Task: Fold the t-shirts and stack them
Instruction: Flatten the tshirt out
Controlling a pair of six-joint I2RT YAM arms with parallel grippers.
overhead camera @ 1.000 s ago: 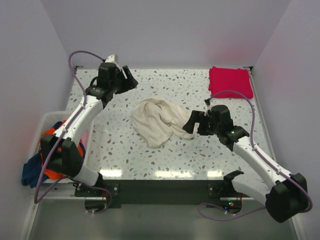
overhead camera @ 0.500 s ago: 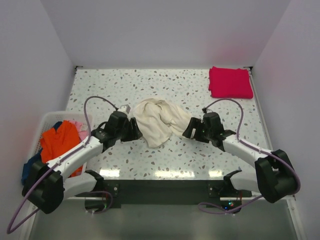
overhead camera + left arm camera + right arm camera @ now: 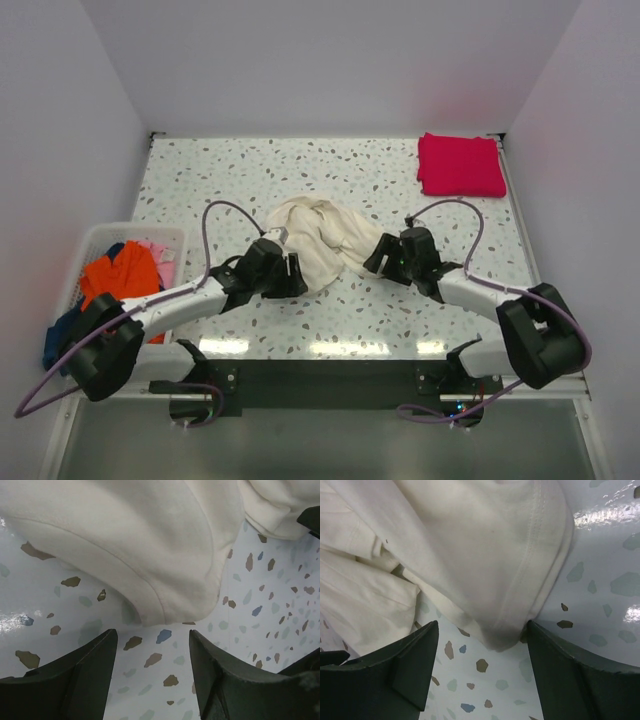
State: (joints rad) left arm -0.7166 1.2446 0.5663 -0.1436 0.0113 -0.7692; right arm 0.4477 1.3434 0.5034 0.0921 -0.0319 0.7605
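Hard to read the cream off-white cloth t-shirt (image 3: 318, 238) from above: it's a bunched heap mid-tabletop, can't pick out sleeves or neck, and both wrist views cut it off at the frame edges. The white slatted plastic basket (image 3: 92, 243) at the 8 o'clock edge of the white speckled tabletop (image 3: 200, 185) is partly covered by the left arm. In it there's an orange cloth t-shirt (image 3: 118, 280) and a pink cloth t-shirt (image 3: 160, 255), plus a dark blue cloth t-shirt (image 3: 58, 345) hanging over its near side. At the heap's 7 o'clock the left gripper (image 3: 152, 640) has its jaws wide apart, only bare tabletop between them, hem just ahead. At the heap's 4 o'clock the right gripper (image 3: 482, 630) has jaws spread wide too, a folded edge poking between the tips, not pinched. Over at 1 o'clock, far corner, lies the magenta-red folded cloth t-shirt (image 3: 460, 165)
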